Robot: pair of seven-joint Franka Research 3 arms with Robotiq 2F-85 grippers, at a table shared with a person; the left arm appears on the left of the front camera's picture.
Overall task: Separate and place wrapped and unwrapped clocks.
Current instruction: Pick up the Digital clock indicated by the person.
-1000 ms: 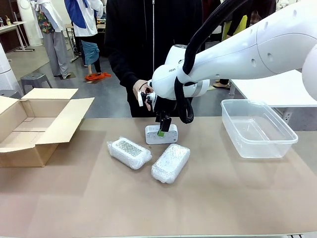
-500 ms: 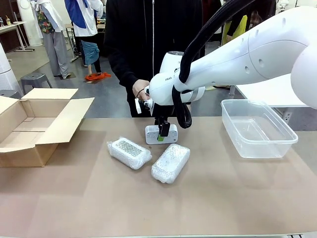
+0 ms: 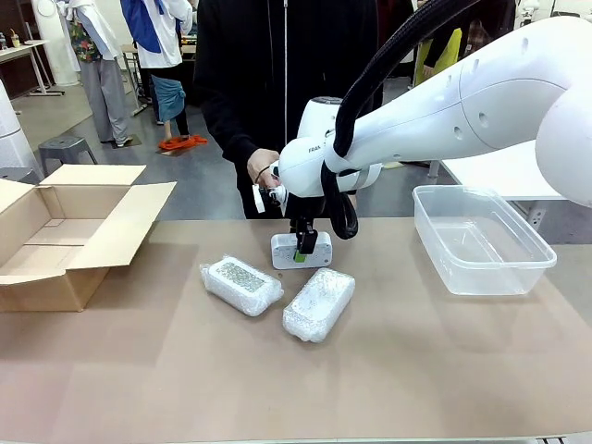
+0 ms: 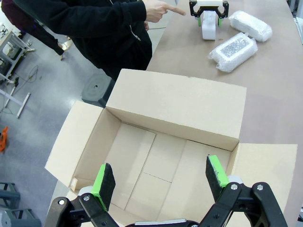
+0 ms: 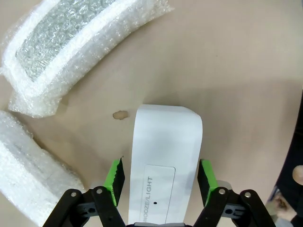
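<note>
Right jaws are straddling the bare clock (image 3: 282, 252) at the worktop's (image 3: 416, 370) far middle, front view. Wrapped clocks are lying just in front, one left (image 3: 242, 284), one right (image 3: 319, 303).

Left wrist: left jaws are hanging spread wide over the open box (image 4: 175, 101).

Right wrist: pads (image 5: 115, 182) are flanking the clock (image 5: 165, 142), jaws spread, sliver of gap on one side, not pinching yet.

Left end effector (image 4: 159, 164) gapes over open cardboard box (image 4: 175, 101).
</note>
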